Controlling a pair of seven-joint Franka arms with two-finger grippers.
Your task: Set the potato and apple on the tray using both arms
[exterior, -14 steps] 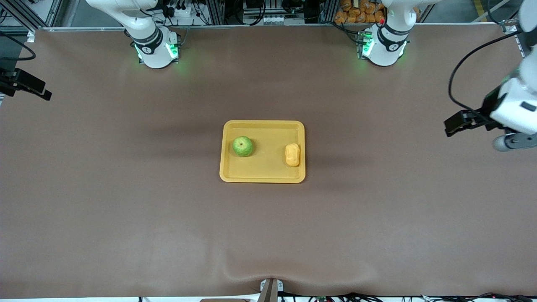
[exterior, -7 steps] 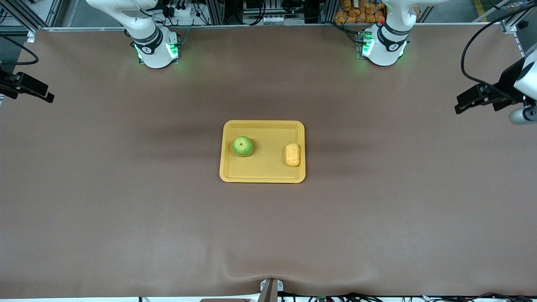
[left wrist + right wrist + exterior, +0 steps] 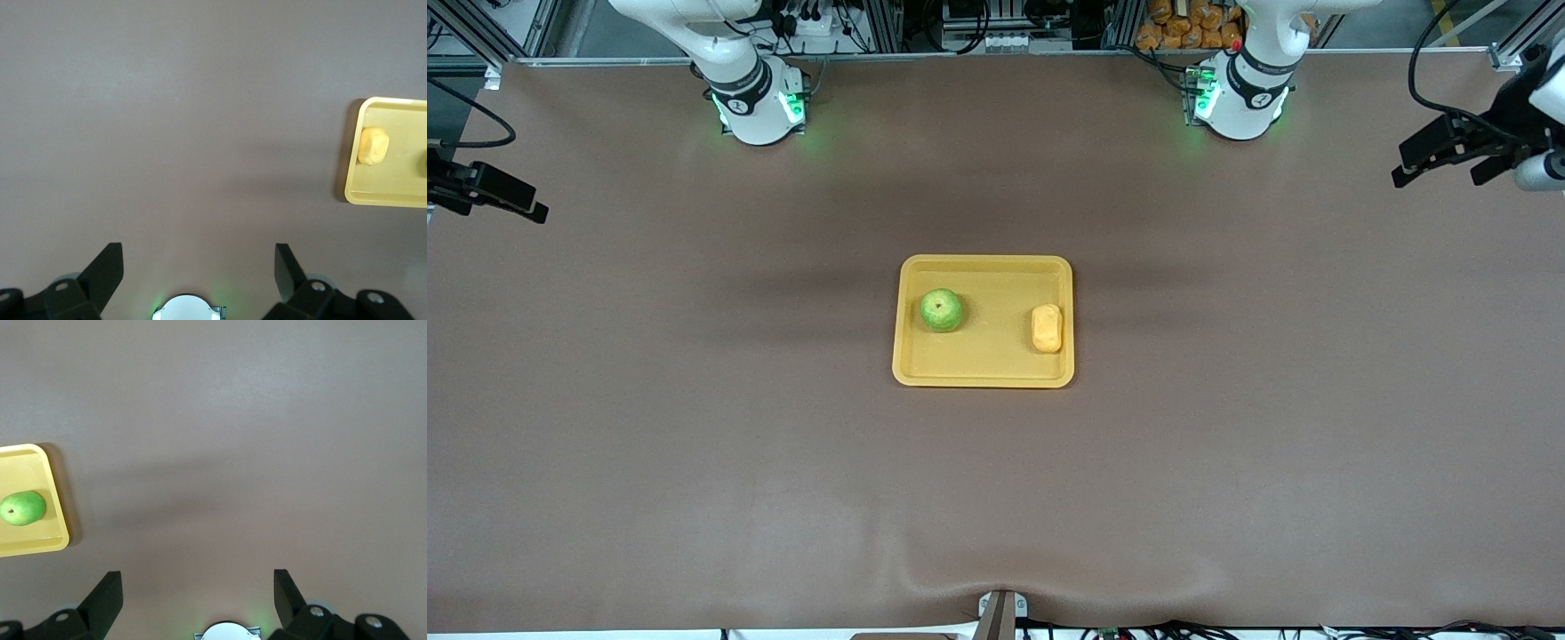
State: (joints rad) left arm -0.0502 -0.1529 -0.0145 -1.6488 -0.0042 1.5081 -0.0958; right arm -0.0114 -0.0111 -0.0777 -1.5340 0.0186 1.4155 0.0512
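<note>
The yellow tray (image 3: 983, 262) lies in the middle of the table. The green apple (image 3: 942, 310) sits in it toward the right arm's end. The yellow-orange potato (image 3: 1047, 328) lies in it toward the left arm's end. My left gripper (image 3: 1440, 160) is open and empty, high over the table's edge at the left arm's end. My right gripper (image 3: 507, 197) is open and empty over the edge at the right arm's end. The left wrist view shows the open gripper (image 3: 199, 257), the potato (image 3: 373, 145) and the tray (image 3: 393, 198). The right wrist view shows the open gripper (image 3: 198, 583), the apple (image 3: 22, 508) and the tray (image 3: 33, 547).
The right arm's base (image 3: 754, 107) and the left arm's base (image 3: 1240, 102) stand green-lit at the table's edge farthest from the front camera. The brown table cover has a wrinkle (image 3: 996, 578) near the front edge. Orange packets (image 3: 1192, 27) lie off the table.
My left gripper has pulled away from the tray, up and toward the edge where the bases stand. My right gripper has shifted slightly. The apple and potato have not moved.
</note>
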